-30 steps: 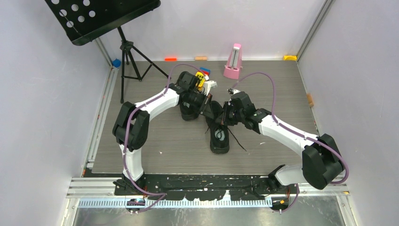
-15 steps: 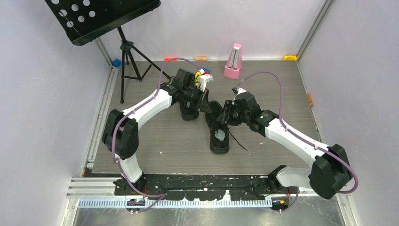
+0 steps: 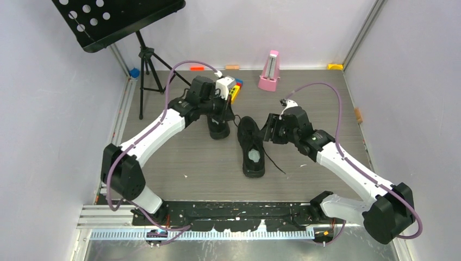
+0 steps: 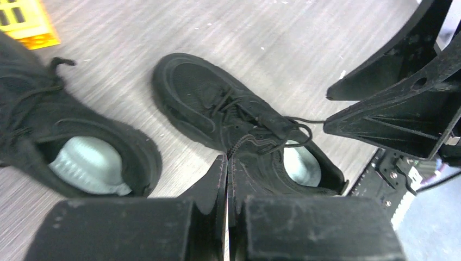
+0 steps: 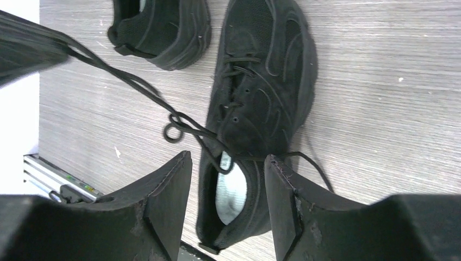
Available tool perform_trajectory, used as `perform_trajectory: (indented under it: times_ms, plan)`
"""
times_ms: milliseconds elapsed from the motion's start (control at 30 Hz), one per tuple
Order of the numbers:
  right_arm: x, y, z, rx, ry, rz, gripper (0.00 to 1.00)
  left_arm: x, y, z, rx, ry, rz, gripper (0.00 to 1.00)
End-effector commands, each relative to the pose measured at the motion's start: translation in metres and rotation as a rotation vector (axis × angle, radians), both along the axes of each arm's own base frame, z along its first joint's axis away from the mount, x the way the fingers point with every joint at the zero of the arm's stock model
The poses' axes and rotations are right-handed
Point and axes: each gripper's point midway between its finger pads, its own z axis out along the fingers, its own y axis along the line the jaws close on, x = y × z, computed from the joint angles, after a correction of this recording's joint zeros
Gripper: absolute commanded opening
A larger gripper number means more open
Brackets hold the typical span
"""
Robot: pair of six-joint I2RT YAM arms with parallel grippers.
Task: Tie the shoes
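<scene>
Two black shoes lie on the table. The nearer shoe [image 3: 253,153] [image 4: 217,103] [image 5: 266,81] points away from me, its pale insole showing. The other shoe [image 3: 218,129] [image 4: 32,125] [image 5: 163,32] lies to its left, partly under my left arm. My left gripper [image 3: 230,115] [image 4: 227,159] is shut on a black lace [image 5: 125,79] of the nearer shoe; the lace runs taut from its fingertips down to the shoe's tongue, with a small loop [image 5: 174,131] on the way. My right gripper [image 3: 268,130] [image 5: 228,163] hangs open just right of that shoe, nothing between its fingers. Another lace end [image 5: 315,168] trails on the table.
A black music stand [image 3: 144,60] rises at the back left. A pink metronome [image 3: 269,70] stands at the back edge. Coloured blocks [image 3: 235,87] [image 4: 24,22] lie just behind my left gripper. Small orange and yellow pieces line the far edge.
My right gripper has opened, let go of the lace and drawn back to the right. My left arm has swung back and left, pulling its lace with it.
</scene>
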Motion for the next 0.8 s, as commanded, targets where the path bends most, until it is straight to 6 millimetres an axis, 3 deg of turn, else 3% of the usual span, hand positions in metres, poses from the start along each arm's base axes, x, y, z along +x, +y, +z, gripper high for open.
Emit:
perform_trajectory:
  times_ms: [0, 200, 300, 533, 767]
  plan:
    - [-0.005, -0.014, -0.012, -0.037, -0.004, -0.007, 0.58, 0.012, 0.033, 0.021, 0.052, -0.088, 0.169, 0.00]
    - [-0.010, -0.019, -0.031, -0.035, 0.000, -0.003, 0.60, 0.016, 0.078, 0.015, 0.133, -0.091, 0.328, 0.00]
    - [-0.010, -0.016, -0.038, -0.033, -0.004, 0.024, 0.61, 0.012, 0.090, 0.011, 0.149, -0.080, 0.360, 0.00]
    - [-0.002, -0.002, -0.033, -0.002, -0.096, 0.105, 0.73, 0.000, 0.081, -0.002, 0.112, -0.033, 0.305, 0.00]
    - [0.012, 0.012, -0.031, 0.022, -0.177, 0.175, 0.68, 0.002, 0.083, -0.007, 0.135, -0.024, 0.313, 0.00]
